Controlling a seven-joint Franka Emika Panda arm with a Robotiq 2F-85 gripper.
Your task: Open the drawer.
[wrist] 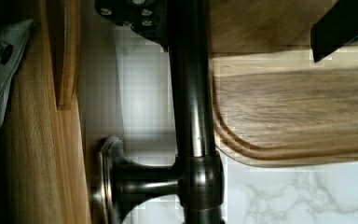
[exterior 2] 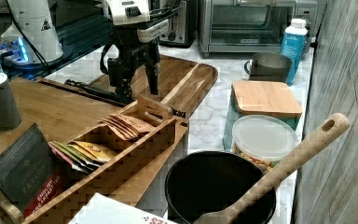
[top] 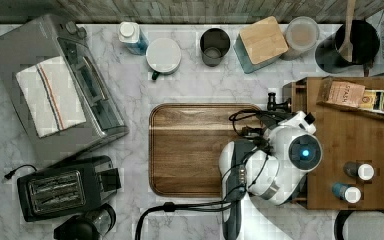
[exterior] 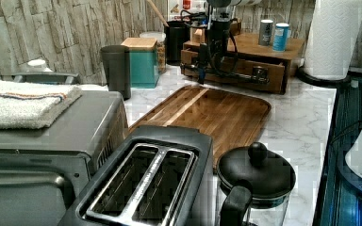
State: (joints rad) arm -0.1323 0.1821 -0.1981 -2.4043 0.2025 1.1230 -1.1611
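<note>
Now, handle [wrist: 193, 107]: long axis runs along the drawer [exterior: 245, 70] front, between the fingers
Gripper [exterior 2: 135, 81]: jaws spread around the bar; not yet clenched

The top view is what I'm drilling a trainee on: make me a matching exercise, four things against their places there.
Things:
1. Toaster
2. Cutting board
3. Striped towel
4. Wooden spoon

Places in the top view:
A. In the black pot, upper right
B. On the toaster oven, at the left
C. Middle of the counter
D. Lower left corner

Pairs: 1-D, 2-C, 3-B, 4-A
</note>
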